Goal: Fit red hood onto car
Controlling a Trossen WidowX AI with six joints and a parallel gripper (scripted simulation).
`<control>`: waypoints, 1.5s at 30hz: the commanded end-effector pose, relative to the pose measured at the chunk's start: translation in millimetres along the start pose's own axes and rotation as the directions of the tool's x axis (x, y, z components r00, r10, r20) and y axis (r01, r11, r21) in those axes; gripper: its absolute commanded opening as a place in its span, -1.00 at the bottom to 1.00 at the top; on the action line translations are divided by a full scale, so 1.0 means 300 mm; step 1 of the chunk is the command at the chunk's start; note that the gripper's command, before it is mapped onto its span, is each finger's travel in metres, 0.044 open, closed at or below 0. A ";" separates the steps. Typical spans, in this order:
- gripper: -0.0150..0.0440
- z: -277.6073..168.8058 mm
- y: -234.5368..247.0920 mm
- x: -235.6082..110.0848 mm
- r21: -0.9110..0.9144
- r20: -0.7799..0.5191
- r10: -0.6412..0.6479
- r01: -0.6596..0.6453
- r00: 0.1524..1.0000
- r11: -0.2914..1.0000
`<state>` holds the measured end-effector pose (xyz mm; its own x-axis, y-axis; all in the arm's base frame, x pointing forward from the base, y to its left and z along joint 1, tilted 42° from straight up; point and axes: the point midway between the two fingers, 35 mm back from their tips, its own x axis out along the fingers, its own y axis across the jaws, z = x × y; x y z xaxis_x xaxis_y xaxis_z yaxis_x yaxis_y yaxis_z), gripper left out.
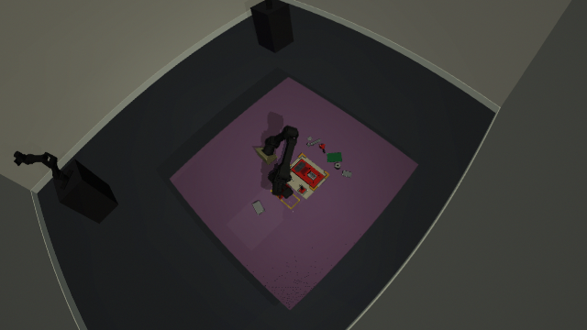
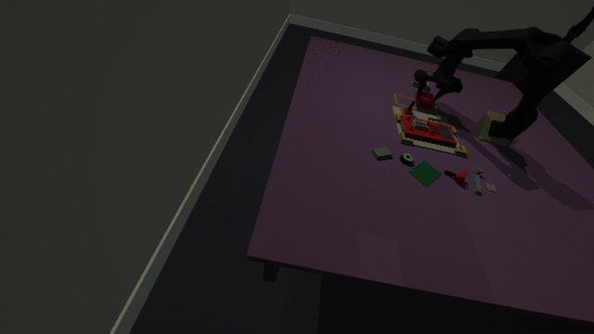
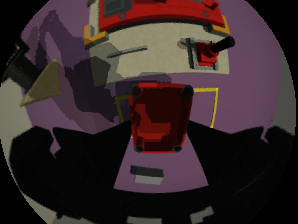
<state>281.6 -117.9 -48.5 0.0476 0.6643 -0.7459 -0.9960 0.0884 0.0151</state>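
Observation:
The red hood (image 3: 160,117) (image 2: 424,100) is held just above a yellow outlined rectangle (image 3: 213,104) (image 2: 399,96) (image 1: 293,204) on the purple table, just in front of the jig. My gripper (image 3: 158,123) (image 2: 426,92) (image 1: 281,192) is down over it, with a finger on each long side, shut on the hood. In the top view the arm hides most of the hood. The red car chassis (image 2: 428,129) (image 1: 304,170), with its grey engine block, sits in the cream jig (image 3: 149,46) (image 2: 436,144) beyond the hood. The pegs are too small to make out.
A small red part with a black handle (image 3: 208,51) (image 2: 408,110) lies on the jig board. A green square (image 2: 425,173), a ring (image 2: 406,158), a grey block (image 2: 381,152), a red tool (image 2: 458,176) and grey pieces (image 2: 478,181) lie past the jig. The tan arm base (image 2: 487,126) stands beside it.

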 end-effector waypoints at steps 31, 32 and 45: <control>-0.49 -0.004 -0.002 -0.195 0.201 -0.006 -0.003 0.004 1.000 0.980; -0.49 -0.004 -0.002 -0.195 0.224 -0.006 -0.003 0.004 1.000 0.975; -0.49 -0.007 0.000 -0.197 0.512 -0.006 -0.001 0.004 1.000 0.859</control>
<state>279.3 -158.2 -5.3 0.0530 0.6604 -0.7490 -0.8589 0.4128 0.3032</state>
